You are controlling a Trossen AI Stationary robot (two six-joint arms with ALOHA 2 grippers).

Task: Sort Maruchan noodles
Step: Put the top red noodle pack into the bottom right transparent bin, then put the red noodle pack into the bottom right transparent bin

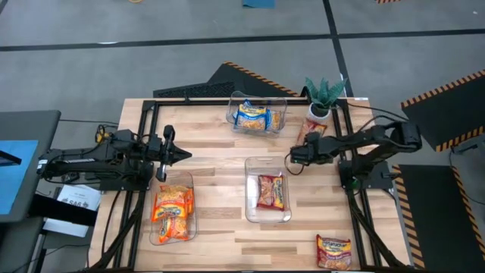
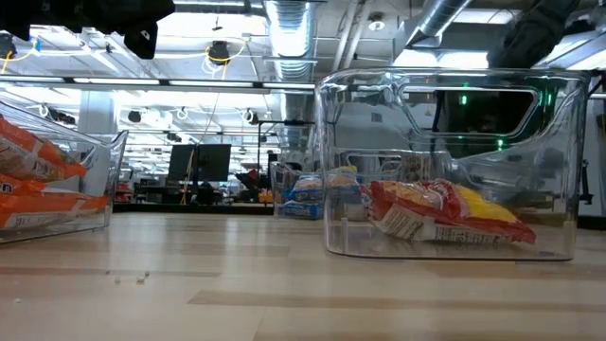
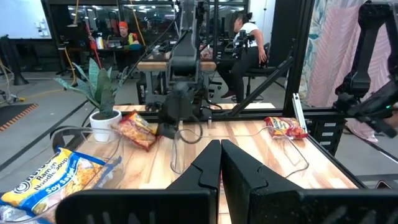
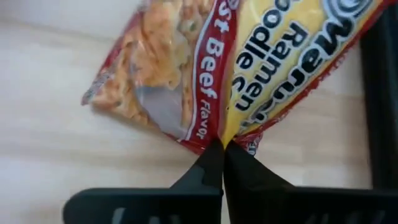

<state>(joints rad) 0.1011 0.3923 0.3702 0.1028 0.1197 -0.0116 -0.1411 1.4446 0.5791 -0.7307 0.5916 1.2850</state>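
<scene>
I have the Roast Beef packet (image 4: 205,62) pinched at its edge in my right gripper (image 1: 294,155), near the potted plant (image 1: 324,95) and the blue-packet bin (image 1: 258,114). By my reckoning the sort is well along: orange packets (image 1: 174,212) lie in the left bin (image 1: 173,229), a red packet (image 1: 271,191) in the middle bin (image 1: 267,216). One more packet (image 1: 333,250) waits at the table's near edge. My left gripper (image 1: 176,155) hangs closed and empty above its bin

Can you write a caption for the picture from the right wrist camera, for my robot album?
The right gripper pinches the edge of a red beef ramen packet above the wooden table.
</scene>
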